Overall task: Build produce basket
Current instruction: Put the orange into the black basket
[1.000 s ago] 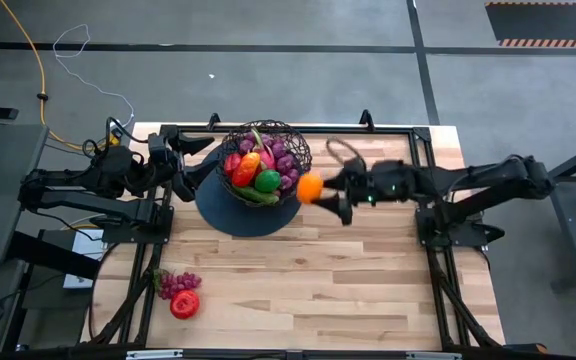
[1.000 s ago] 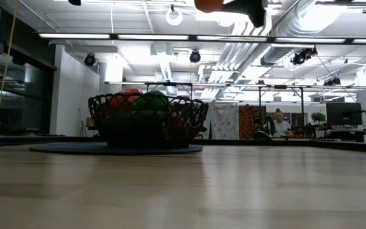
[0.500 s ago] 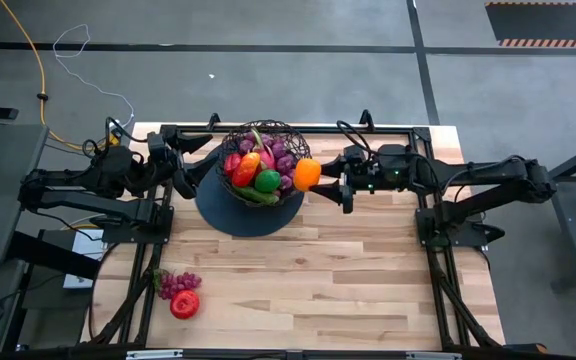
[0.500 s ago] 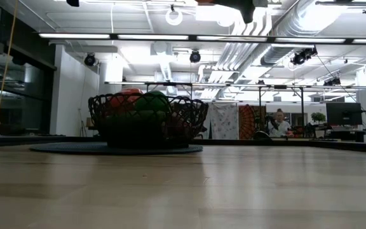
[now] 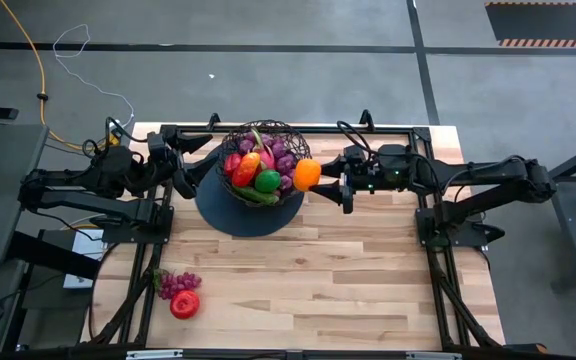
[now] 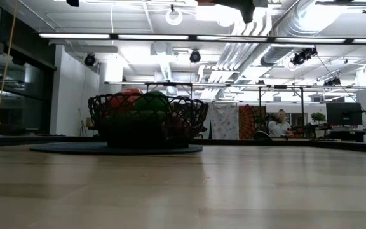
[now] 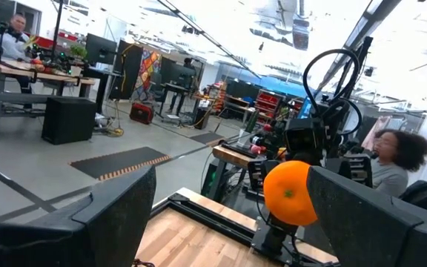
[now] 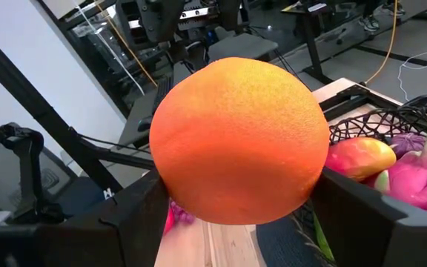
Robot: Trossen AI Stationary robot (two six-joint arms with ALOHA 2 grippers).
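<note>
The black wire basket [image 5: 264, 158] stands on a flat dark disc [image 5: 243, 212] near the far edge. It holds dragon fruit [image 8: 419, 176], grapes, a green round fruit [image 5: 267, 181], red fruits and a cucumber. My right gripper [image 5: 316, 177] hovers by the basket's right rim, shut on the orange [image 5: 307, 173]. My left gripper [image 5: 190, 165] waits open left of the basket. More purple grapes [image 5: 177, 283] and a red fruit [image 5: 184, 304] lie on the table's near left part. My right gripper pinches the orange [image 8: 239, 141] between its two fingers [image 8: 128, 219], one on each side of its round body. The fingers come level from the table's right. The orange is lifted clear, well above the table, beside the basket's right rim [image 8: 369, 122].
The wooden table [image 5: 348, 280] has bare boards across its near and right parts. Black frame rails [image 5: 398, 128] run along the far edge. In the left wrist view the orange [image 7: 291, 194] and right arm show ahead. People sit in the room beyond the table.
My right gripper carried the orange toward the far edge, up to the basket's right rim, rising slightly in the low view. It has held still for the last half second. The left arm kept still.
</note>
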